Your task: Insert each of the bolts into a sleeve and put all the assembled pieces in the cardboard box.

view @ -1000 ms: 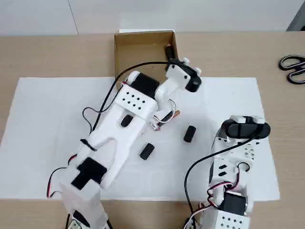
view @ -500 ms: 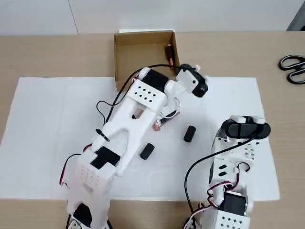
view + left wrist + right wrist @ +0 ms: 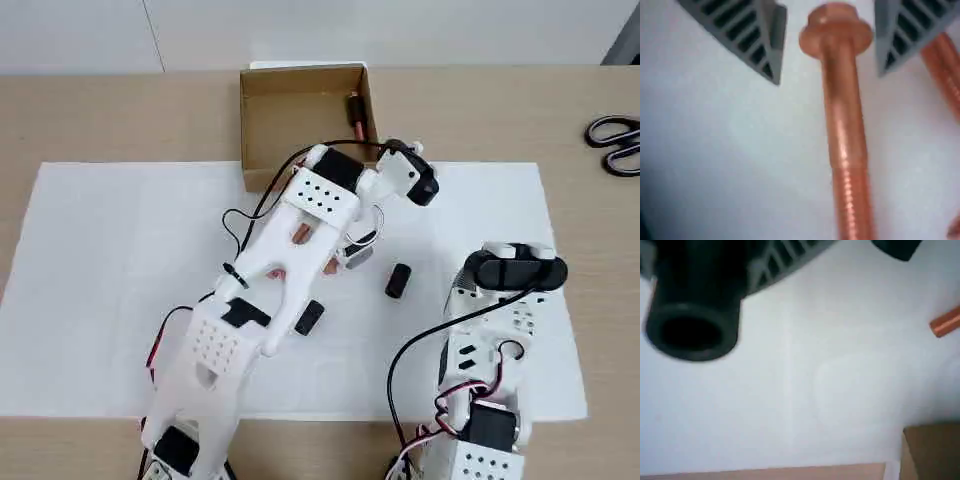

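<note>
Over the white sheet [image 3: 110,270] near the cardboard box [image 3: 244,120], the left pincer [image 3: 828,62] had swung back from the box's rim, where it hung a second before, and come down over a loose bolt [image 3: 845,145]. One assembled piece [image 3: 353,108] lay inside the box against its right wall, so I judged one delivery finished and the next pick beginning. The fingers [image 3: 760,45] stood apart, one on each side of the bolt's flanged head, not touching it. That bolt lay flat on the sheet. Its long axis ran from the head between the fingers out along the threaded shank, away from the tips. How it pointed across the surface I could not tell, since the arm covered it from above. A second bolt [image 3: 942,65] lay just beside it, angled off. The right arm had not shifted. The right pincer [image 3: 710,275] was clamped on a black sleeve [image 3: 690,332], its open bore turned toward the wrist camera. Two loose sleeves [image 3: 398,281] [image 3: 309,317] lay on the sheet between the arms.
</note>
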Action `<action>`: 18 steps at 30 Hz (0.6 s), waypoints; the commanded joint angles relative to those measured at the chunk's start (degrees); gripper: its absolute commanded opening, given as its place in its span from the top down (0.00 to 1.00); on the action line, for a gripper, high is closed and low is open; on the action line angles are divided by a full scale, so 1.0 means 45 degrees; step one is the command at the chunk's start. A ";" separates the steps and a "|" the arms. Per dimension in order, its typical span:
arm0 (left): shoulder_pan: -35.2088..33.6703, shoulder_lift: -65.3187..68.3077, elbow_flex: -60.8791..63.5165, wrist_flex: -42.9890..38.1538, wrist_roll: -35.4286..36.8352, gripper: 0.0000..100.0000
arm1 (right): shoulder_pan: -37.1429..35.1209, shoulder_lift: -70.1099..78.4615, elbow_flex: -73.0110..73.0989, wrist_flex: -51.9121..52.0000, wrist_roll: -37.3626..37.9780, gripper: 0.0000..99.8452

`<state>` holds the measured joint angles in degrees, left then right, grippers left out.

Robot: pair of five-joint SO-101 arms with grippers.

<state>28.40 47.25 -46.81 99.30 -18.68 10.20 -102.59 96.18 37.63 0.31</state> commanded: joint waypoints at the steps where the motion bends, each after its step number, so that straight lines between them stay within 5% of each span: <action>1: 0.0078 0.0371 -0.1104 0.0234 -0.0078 0.88 | 0.0049 -0.0225 0.0078 0.0029 0.0039 1.00; 12: 0.0078 0.1954 -0.1573 0.0254 -0.0039 0.88 | 0.0049 -0.0225 0.0078 0.0029 0.0059 1.00; 18: 0.0410 0.1387 -0.1573 0.0254 0.0000 0.99 | 0.0049 -0.0244 0.0078 0.0029 0.0078 1.00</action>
<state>29.80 55.96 -53.05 99.91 -18.86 10.20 -102.59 96.18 37.63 0.31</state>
